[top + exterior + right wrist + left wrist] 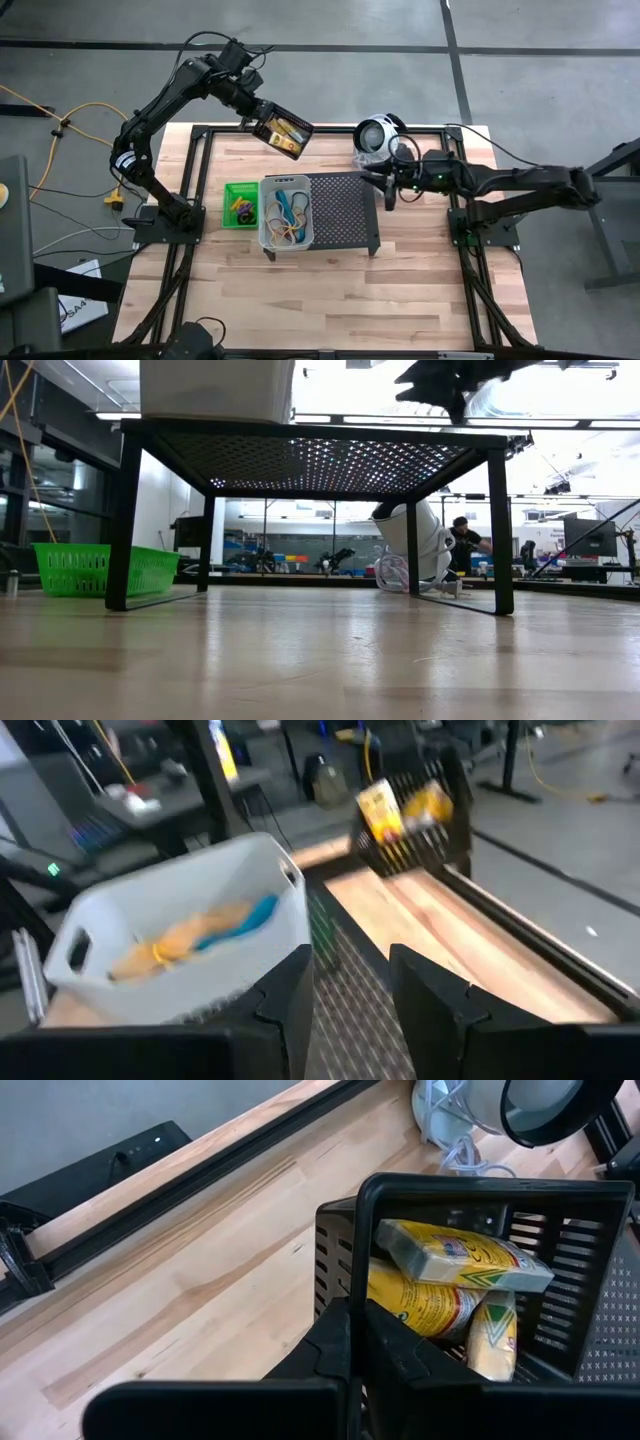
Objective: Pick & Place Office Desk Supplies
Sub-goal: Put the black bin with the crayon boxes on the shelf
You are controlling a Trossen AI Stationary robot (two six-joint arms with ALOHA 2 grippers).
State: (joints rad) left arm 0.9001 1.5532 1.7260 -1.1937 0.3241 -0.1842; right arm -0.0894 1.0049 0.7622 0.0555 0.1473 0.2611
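Observation:
My left gripper (260, 120) is shut on a black slatted bin (284, 131), held in the air over the table's far left part. In the bin lie yellow tubes and packets (455, 1275). A clear bin (286, 212) with blue and orange bands stands on the left end of the black perforated stand (345, 205). The green bin (240, 204), with purple and tan loops in it, rests on the table beside it. Above the stand's right edge my right gripper (390, 192) is open, with nothing between its fingers (290, 1005). My left gripper has the black bin by the top rim of one side wall (362, 1270). One finger is inside the bin and one outside, the wall pinched between them. The fingers slant down from the table's left far side. The bin hangs clear of the table, tilted, its contents still inside.
A round white-and-silver device (378, 135) with a cable sits at the far right of the table, close behind my right gripper. The bare wooden table (330, 300) stretches toward the near edge. Black frame rails (200, 190) run along both sides.

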